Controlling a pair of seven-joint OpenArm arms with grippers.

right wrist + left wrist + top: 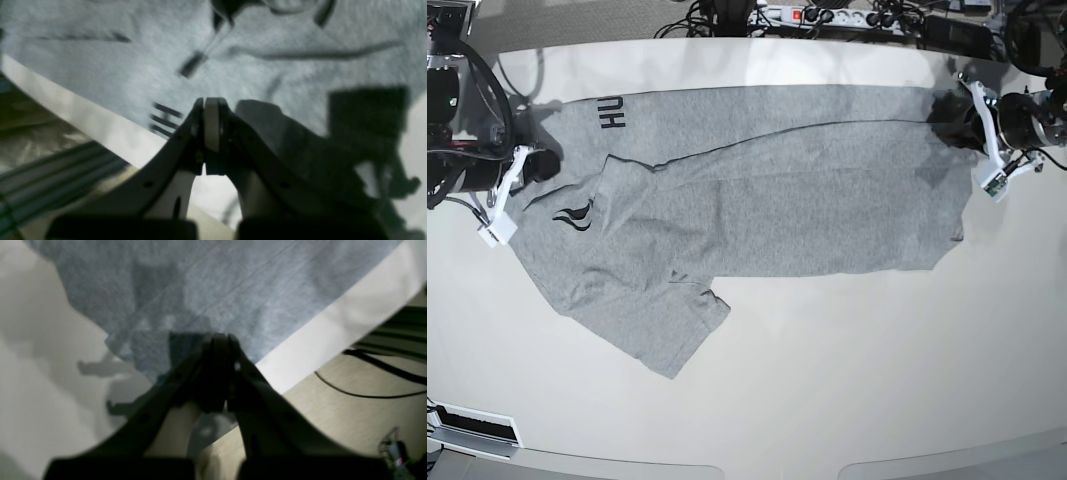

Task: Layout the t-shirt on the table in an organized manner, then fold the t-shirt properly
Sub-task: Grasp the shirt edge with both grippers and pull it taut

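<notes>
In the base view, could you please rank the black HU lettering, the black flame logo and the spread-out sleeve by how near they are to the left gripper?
From the left gripper, at the base view's right edge:
1. The spread-out sleeve, low on the t-shirt, toward the view's left.
2 and 3. The black flame logo and the black HU lettering, both at the far left end; too close to call.

Black curved fingers (186,140) with black inner pads, white brackets, seemingly dark cylindrical wrist housings

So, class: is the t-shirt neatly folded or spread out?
Mostly spread: the t-shirt lies lengthwise across the table, one long fold doubled over, a sleeve sticking out.
</notes>
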